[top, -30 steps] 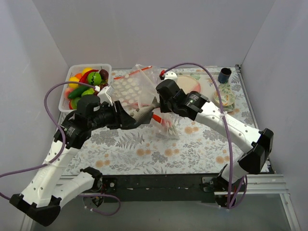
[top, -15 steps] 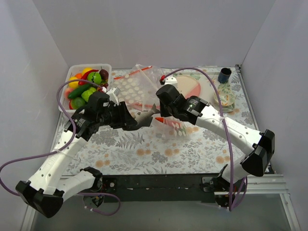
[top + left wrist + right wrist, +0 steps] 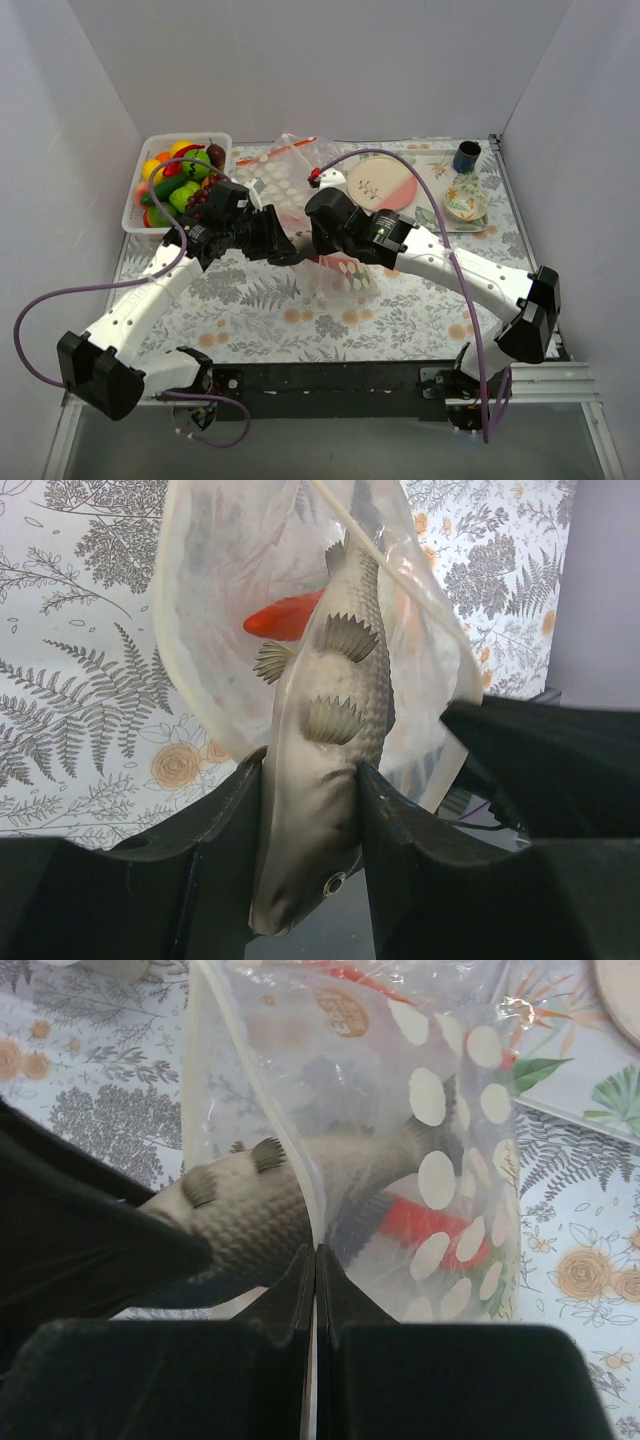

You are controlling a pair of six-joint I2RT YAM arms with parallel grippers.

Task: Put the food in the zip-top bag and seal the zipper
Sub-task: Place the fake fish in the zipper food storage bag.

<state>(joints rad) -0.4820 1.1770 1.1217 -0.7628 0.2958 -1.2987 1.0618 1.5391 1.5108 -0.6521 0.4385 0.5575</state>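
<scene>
Floral counter (image 3: pixel 260 320): grey fish (image 3: pixel 335 680) goes tail-first into zip-top bag (image 3: pixel 440 1090).
Left gripper (image 3: pixel 310 780) clamps fish, right gripper (image 3: pixel 316 1255) pinches bag rim; push deeper before releasing.

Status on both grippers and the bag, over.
Left gripper shut on grey fish, tail half inside zip-top bag. Right gripper shut, pinching bag's mouth edge. Red piece inside bag. No obstruction seen.

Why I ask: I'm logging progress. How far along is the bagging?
Done: one chilli lies in the bag. In hand: the left gripper grips the fish, its tail through the mouth, while the right gripper is shut on the mouth's edge. Left: the food in the basket, then the zipper, unsealed.
</scene>
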